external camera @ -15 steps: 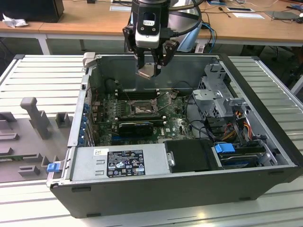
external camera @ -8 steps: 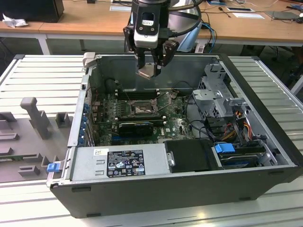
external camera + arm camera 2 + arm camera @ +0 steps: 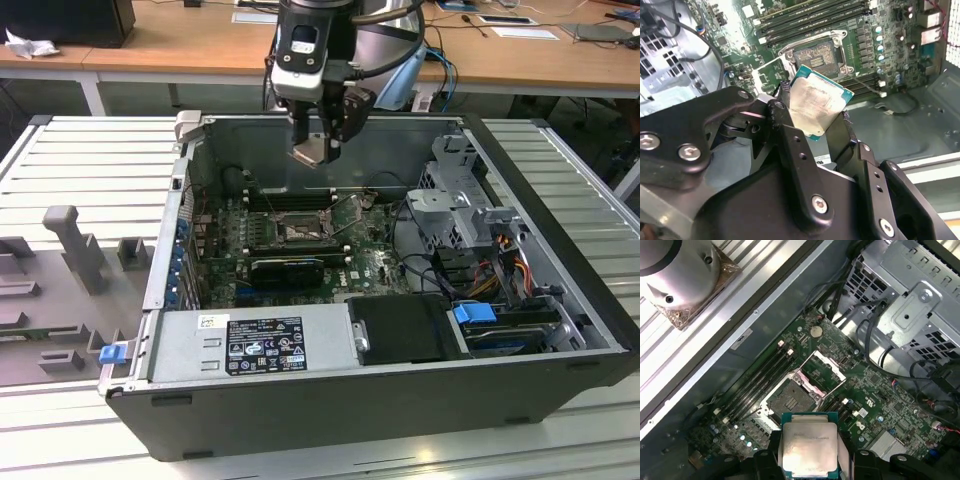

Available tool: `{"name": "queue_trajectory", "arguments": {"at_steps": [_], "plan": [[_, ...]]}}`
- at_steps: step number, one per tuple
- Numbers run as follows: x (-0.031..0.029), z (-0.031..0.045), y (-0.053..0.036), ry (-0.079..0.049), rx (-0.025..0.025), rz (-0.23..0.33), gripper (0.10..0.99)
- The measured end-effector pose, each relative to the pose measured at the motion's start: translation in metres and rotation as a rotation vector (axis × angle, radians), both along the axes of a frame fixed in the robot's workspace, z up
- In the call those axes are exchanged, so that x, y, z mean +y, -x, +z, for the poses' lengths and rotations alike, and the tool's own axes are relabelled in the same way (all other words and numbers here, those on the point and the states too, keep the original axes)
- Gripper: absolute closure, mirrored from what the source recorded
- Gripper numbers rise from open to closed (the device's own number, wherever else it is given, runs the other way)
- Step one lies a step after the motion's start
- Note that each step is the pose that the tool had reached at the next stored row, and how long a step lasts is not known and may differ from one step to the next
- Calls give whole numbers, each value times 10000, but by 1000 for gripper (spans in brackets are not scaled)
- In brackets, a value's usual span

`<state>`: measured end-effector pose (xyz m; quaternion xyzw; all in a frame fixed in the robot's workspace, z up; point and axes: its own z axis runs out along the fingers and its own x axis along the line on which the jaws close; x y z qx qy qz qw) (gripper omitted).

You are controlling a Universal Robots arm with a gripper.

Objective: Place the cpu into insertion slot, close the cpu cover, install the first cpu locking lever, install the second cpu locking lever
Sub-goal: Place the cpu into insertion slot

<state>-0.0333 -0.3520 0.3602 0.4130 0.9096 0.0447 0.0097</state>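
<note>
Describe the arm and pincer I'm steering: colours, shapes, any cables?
The arm is rounded silver-grey metal, with a white-and-black module at its wrist and a thin dark cable looping beside it. The pincer is matte black: jointed linkage bars pinned by silver screw heads, narrowing to slim fingers.

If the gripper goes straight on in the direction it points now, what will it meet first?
Likely the green motherboard, at or beside its open square insertion slot; depth is unclear. The gripper holds the small silver cpu.
</note>
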Motion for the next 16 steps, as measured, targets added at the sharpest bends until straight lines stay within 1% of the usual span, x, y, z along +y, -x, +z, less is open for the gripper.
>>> {"name": "queue_trajectory", "arguments": {"at_steps": [1, 2, 7, 10, 16], "plan": [[0, -2, 0, -1, -1, -212, 561], [0, -4, 0, -1, 0, -305, 561], [0, -40, 0, 0, 4, -374, 561], [0, -47, 0, 2, 6, -404, 561], [0, -50, 0, 0, 4, -815, 561]]}}
